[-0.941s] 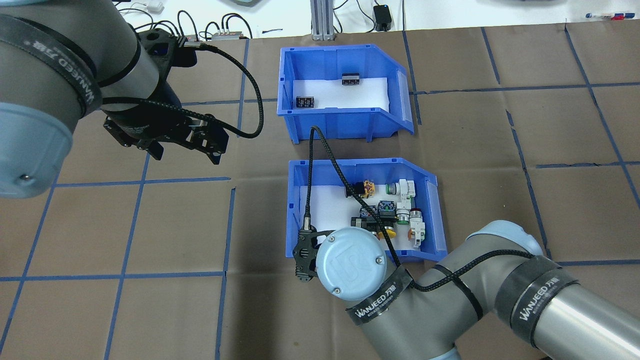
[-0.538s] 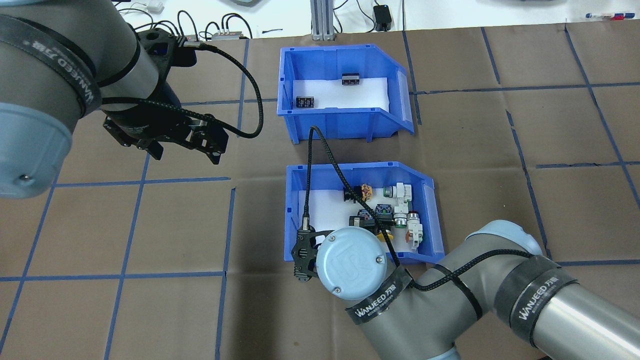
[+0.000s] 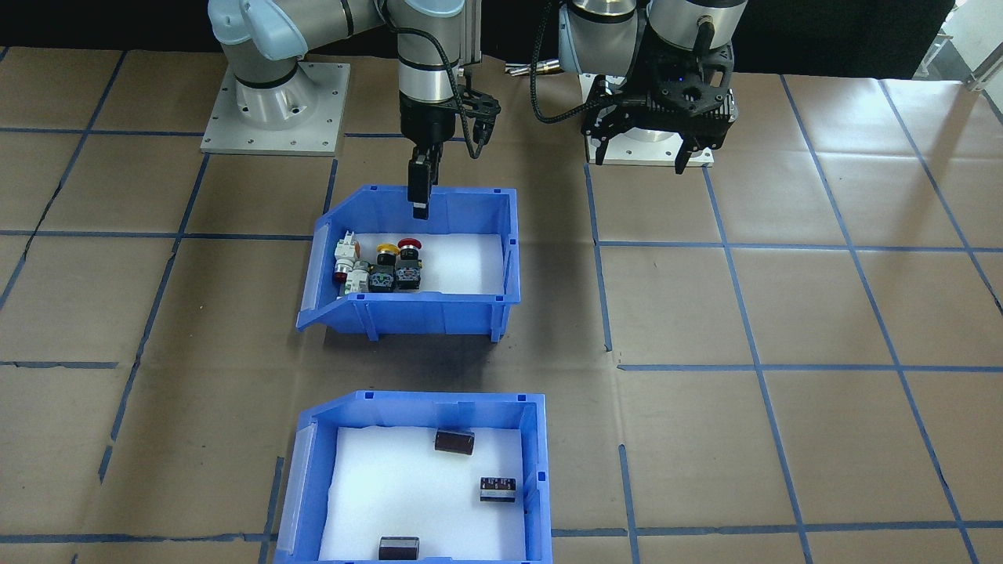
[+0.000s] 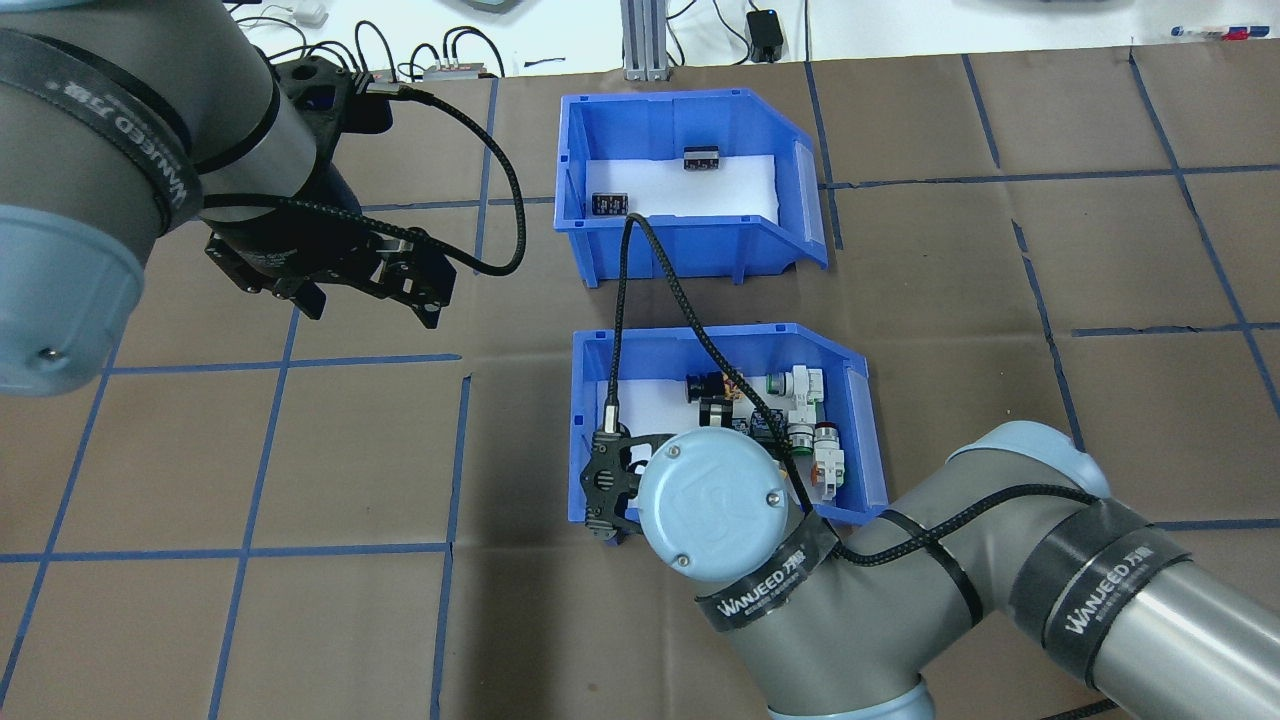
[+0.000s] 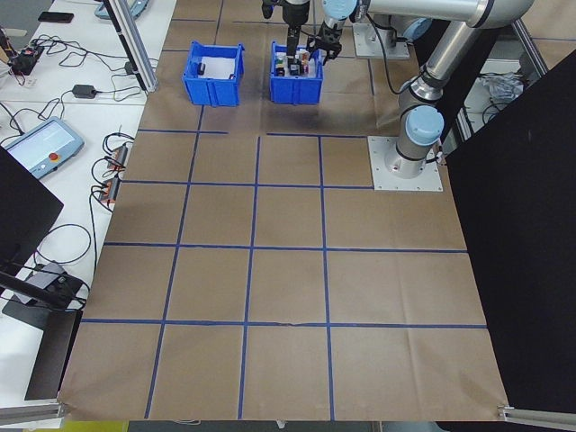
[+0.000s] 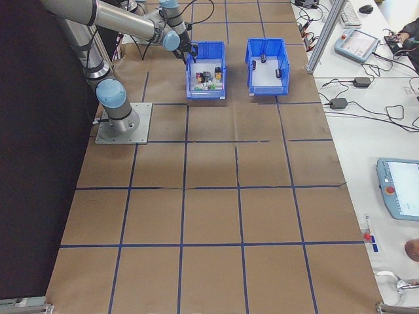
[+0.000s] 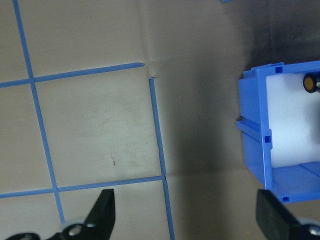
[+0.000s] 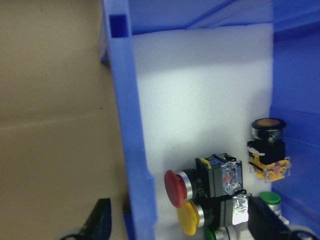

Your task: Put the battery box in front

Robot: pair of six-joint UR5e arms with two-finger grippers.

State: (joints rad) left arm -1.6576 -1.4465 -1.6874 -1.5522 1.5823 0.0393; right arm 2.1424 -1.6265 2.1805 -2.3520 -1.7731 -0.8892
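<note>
The battery box (image 4: 690,245) is a blue bin with a white liner and small dark batteries (image 3: 454,442). It stands at the far side of the table (image 3: 783,313), seen also in the front view (image 3: 533,470). A second blue bin with coloured push-button switches (image 4: 860,430) sits between it and the robot. My right gripper (image 3: 419,205) is open and straddles that switch bin's robot-side wall (image 8: 135,150), one finger outside (image 8: 100,220) and one inside. My left gripper (image 4: 372,300) hangs open and empty above the bare table, left of both bins.
Cables, a power adapter and an aluminium post (image 4: 645,40) lie beyond the far table edge. The two arm base plates (image 3: 274,110) sit on the robot's side. Brown paper with blue tape lines covers the table on both sides of the bins.
The switch bin shifted slightly left and its switches moved with it. My right wrist moved a little forward over that bin. The left arm and the battery box stayed still.
</note>
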